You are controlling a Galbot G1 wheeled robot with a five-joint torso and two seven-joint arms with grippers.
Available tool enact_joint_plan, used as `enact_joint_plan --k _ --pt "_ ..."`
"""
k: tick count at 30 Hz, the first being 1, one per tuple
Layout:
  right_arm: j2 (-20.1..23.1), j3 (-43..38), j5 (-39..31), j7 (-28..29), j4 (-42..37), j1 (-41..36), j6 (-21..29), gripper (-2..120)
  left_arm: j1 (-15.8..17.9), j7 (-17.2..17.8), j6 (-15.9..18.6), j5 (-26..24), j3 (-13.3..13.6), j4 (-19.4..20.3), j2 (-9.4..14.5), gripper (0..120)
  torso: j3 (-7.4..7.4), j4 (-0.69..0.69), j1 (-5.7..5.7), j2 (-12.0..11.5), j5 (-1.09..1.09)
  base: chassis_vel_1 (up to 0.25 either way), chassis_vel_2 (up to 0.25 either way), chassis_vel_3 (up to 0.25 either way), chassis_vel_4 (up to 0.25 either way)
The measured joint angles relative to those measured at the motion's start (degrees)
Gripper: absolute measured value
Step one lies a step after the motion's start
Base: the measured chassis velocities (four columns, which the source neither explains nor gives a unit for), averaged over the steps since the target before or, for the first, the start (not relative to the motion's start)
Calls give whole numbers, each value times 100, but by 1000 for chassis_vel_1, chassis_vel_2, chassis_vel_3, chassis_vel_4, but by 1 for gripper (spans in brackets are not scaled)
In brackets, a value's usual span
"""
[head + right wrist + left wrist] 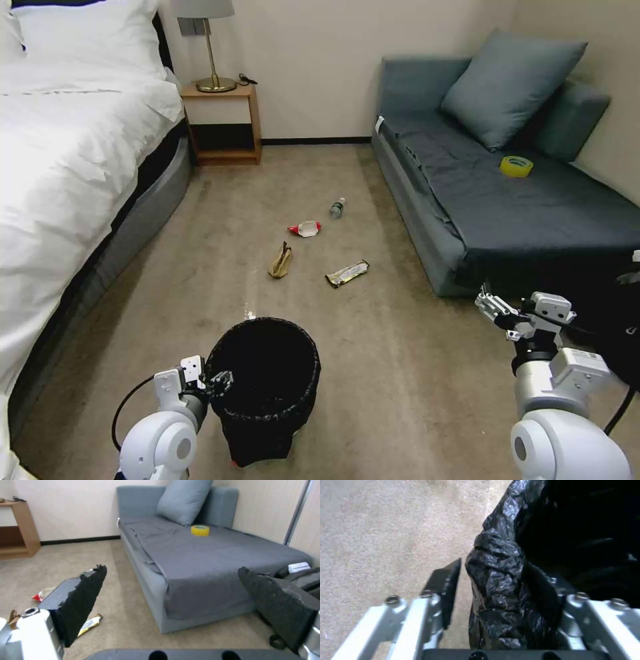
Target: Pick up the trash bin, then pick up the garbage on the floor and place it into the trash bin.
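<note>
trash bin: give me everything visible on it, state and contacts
The trash bin is a round black wastebasket lined with a crinkled, glossy black plastic bag folded over its rim. It stands upright on the carpet, mouth open, inside dark, contents not discernible. The left gripper straddles its near-left rim: in the left wrist view one finger sits outside the bag-covered wall with a slight gap, the other inside. Litter lies farther off on the floor, none touching it.

I count one trash bin [267, 387], four pieces of garbage: one wrapper [347, 273], one paper bag [281, 261], one packet [306, 229], one bottle [337, 208]; one tape roll [516, 166].
</note>
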State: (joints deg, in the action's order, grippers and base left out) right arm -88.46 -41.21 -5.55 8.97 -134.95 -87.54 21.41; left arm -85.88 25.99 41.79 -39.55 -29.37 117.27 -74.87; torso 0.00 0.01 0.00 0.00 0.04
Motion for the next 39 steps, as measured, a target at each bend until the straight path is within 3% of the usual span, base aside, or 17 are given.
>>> enact_joint_plan --k 12,20,25,27,32,39 --pt "91 -5 -45 8 40 48 -3 100 13 170 -12 -539 -29 -101 -123 3 -1 2 0 1 1 0 0 0 0" --pt "140 -26 -130 25 24 55 -17 100 -7 201 7 -621 -134 -39 -165 3 0 -1 0 1 -6 0 0 0 0" --pt "201 -15 -407 129 16 68 -26 100 -24 259 87 -545 -349 255 -200 3 3 -3 0 -2 -17 0 0 0 0" --pt "248 -4 -577 235 13 72 -27 100 -50 278 83 -381 -541 578 -147 3 2 -2 0 -2 -6 0 0 0 0" --pt "325 25 -754 342 12 48 -129 100 -98 177 75 -44 -849 1036 -90 3 2 -2 0 -2 -5 0 0 0 0" --pt "424 70 -949 378 63 -13 -653 100 -217 -196 65 865 -1254 1319 70 3 1 -1 0 -2 -5 0 0 0 0"
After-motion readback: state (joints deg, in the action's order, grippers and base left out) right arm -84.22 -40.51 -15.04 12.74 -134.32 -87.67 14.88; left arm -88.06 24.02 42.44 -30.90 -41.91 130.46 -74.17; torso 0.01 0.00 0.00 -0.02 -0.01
